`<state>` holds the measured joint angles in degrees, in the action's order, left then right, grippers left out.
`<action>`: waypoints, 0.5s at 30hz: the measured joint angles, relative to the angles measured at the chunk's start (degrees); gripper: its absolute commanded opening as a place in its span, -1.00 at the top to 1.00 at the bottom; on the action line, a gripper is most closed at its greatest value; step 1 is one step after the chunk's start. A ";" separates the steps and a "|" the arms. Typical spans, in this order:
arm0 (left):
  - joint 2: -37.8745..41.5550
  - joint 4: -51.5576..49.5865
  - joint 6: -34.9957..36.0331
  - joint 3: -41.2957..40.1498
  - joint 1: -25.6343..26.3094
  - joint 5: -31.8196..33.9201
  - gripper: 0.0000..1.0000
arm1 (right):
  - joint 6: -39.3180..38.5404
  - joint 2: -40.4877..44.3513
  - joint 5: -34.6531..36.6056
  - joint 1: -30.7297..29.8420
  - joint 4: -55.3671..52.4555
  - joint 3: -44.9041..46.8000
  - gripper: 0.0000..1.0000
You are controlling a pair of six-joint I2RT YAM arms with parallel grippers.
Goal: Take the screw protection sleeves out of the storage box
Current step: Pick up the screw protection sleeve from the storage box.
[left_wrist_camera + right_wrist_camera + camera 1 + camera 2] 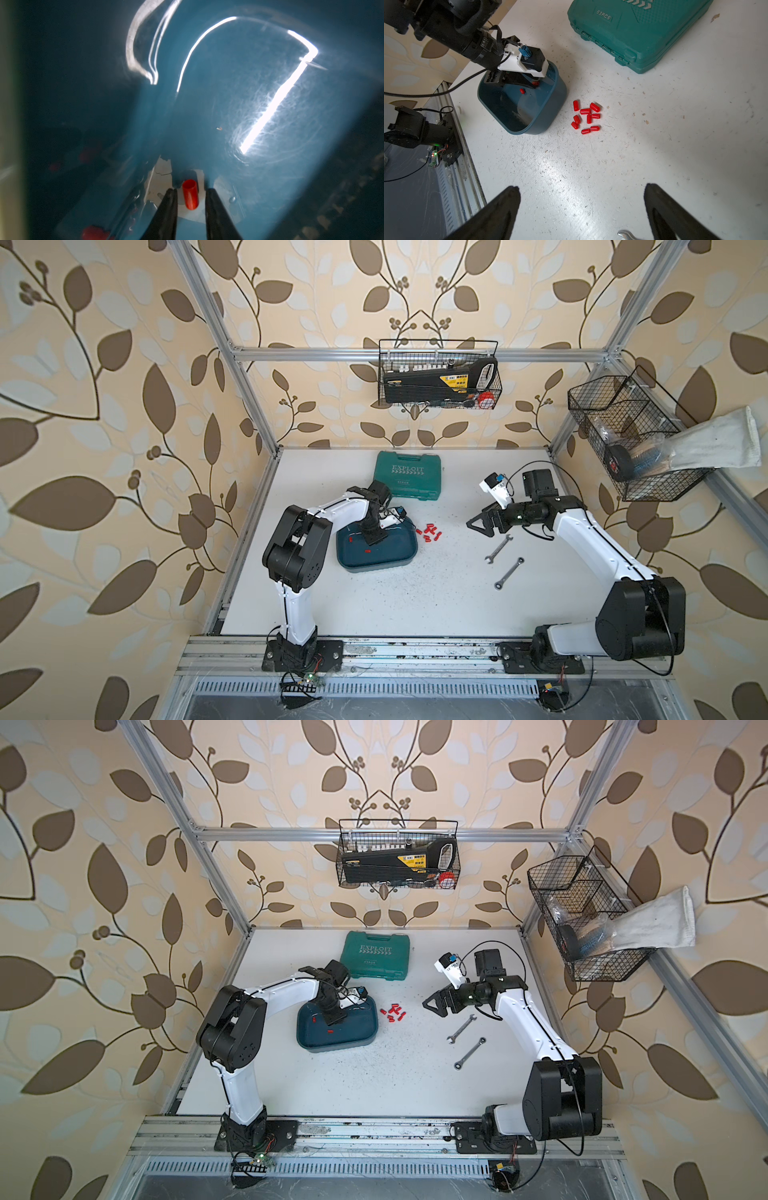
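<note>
The left fingers (375, 536) reach down into the box (399, 562), which sits on the counter (415, 605) left of centre. In the left wrist view they straddle one sleeve (189, 194) on the box floor. They are narrowed but not pinching, since a sliver of floor shows on each side. This placement centres the sleeve, so both fingers should meet it together rather than flick it aside. Treat the step as the closing before a lift. Both top views show two sleeves (351, 538) on the box floor, left of and nearer than the fingers. Neither is the straddled one. The pile (430, 533) lies on the counter just right of the box, probably to keep each carry short and clear of the wrenches (498, 549). The right fingers (473, 524) are spread wide and empty. They hover above the counter well right of the pile and just far of the wrenches, apparently parked out of the left arm's path. The case (407, 475) lies closed, far of the box, and takes no part.
</note>
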<state>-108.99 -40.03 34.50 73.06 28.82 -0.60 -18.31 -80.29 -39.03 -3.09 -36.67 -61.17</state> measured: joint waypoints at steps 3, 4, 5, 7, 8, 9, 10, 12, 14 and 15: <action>-0.31 0.26 0.11 -0.09 0.00 0.00 0.63 | 0.00 0.00 -0.02 0.11 -0.02 0.00 -0.93; -0.33 0.28 0.11 -0.15 0.00 0.00 0.67 | 0.00 0.00 0.00 0.13 0.00 0.00 -0.94; -0.35 0.31 0.13 -0.20 0.00 0.00 0.73 | 0.00 0.00 -0.02 0.20 0.00 0.00 -0.94; -0.35 0.28 0.17 -0.20 0.00 -0.02 0.83 | 0.00 0.00 -0.02 0.22 0.00 0.00 -0.94; -0.35 0.28 0.11 -0.20 0.00 -0.04 0.88 | 0.00 0.00 0.00 0.22 -0.02 0.00 -0.93; -0.33 0.26 0.15 -0.20 0.00 -0.02 0.90 | 0.00 0.00 -0.02 0.22 -0.02 0.00 -0.94; -0.26 0.22 0.15 -0.20 0.00 -0.02 0.93 | 0.00 0.02 -0.02 0.22 -0.02 0.00 -0.93; 0.07 0.09 0.20 -0.20 0.00 -0.02 0.99 | 0.00 0.00 -0.02 0.24 0.00 0.00 -0.93; 0.83 -0.50 0.11 -0.20 0.00 -0.04 1.00 | 0.00 0.02 -0.02 0.26 -0.02 0.00 -0.94; 1.36 -0.83 0.11 -0.20 0.00 -0.07 1.00 | 0.00 0.00 -0.02 0.26 -0.02 0.00 -0.94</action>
<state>-107.63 -40.86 34.61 72.86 28.82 -0.67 -18.31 -80.29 -39.05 -2.83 -36.69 -61.17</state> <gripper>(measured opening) 0.056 0.967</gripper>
